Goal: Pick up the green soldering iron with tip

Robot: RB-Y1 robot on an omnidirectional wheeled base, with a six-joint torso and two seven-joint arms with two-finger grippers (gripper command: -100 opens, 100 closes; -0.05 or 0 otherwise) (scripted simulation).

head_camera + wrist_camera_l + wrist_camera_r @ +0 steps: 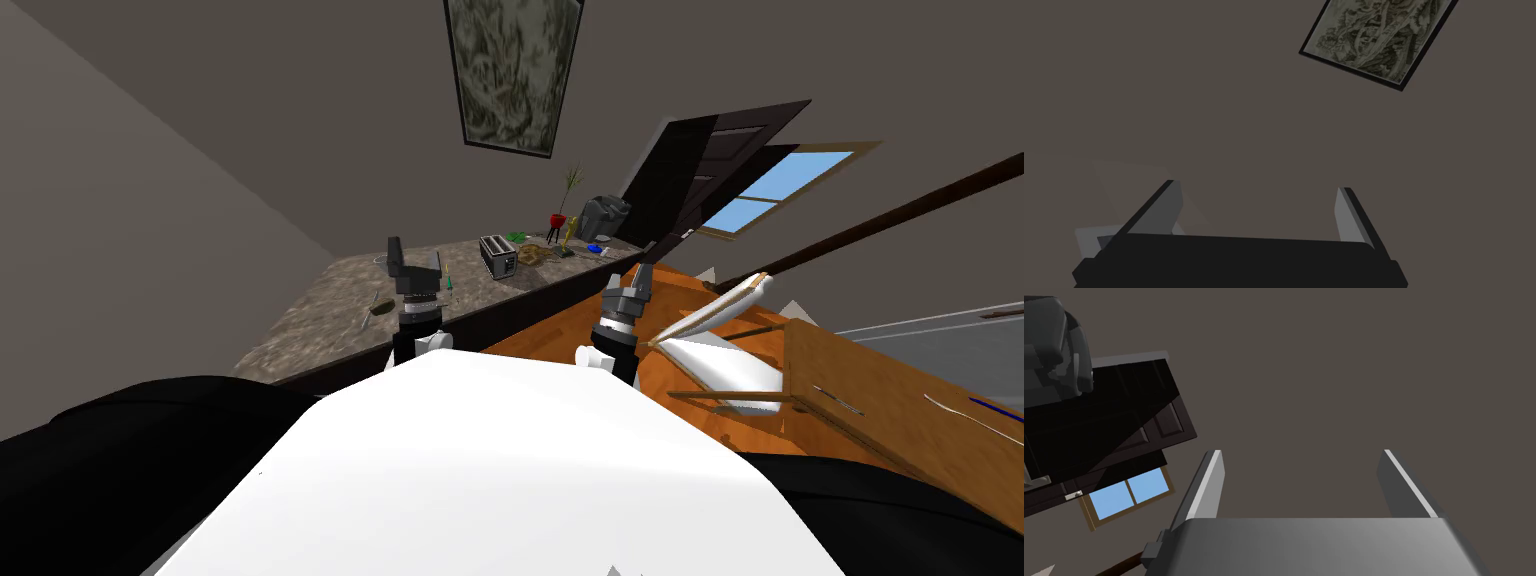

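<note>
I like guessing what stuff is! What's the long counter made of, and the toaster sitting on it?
The counter looks like stone, maybe granite: its top is mottled with brown and grey speckles and has a dull finish. The toaster looks like metal, with silvery grey sides and dark slots on top, though I can't be sure.

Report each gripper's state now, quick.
Left gripper: open, holding nothing.
Right gripper: open, holding nothing.
</note>
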